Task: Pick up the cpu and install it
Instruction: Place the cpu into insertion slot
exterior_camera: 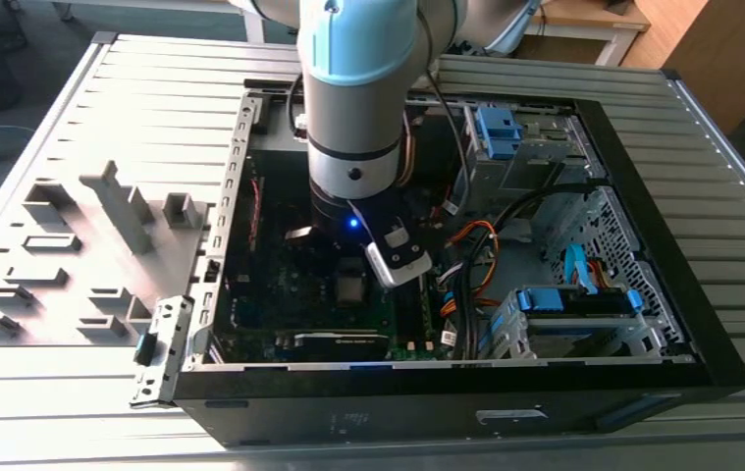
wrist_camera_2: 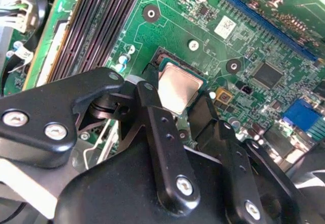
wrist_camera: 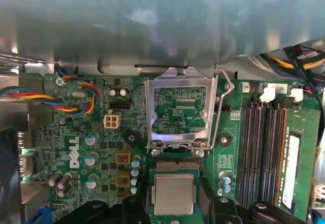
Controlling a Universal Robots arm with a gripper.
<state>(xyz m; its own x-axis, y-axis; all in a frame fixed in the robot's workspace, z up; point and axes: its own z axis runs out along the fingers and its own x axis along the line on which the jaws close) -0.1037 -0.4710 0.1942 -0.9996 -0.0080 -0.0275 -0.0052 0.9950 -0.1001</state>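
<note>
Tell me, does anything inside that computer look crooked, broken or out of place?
Nothing looks damaged. The cpu is held in the gripper, just above its socket. The only odd-looking part is the metal socket frame, swung open beside it rather than closed over it.

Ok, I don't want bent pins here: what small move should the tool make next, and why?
Probably a slow, short, straight-down ease, with no sideways shift. The tool straddles the cpu, which looks square with the socket, and the hinged metal frame stands open beside it. The cpu is not seated yet.
</note>
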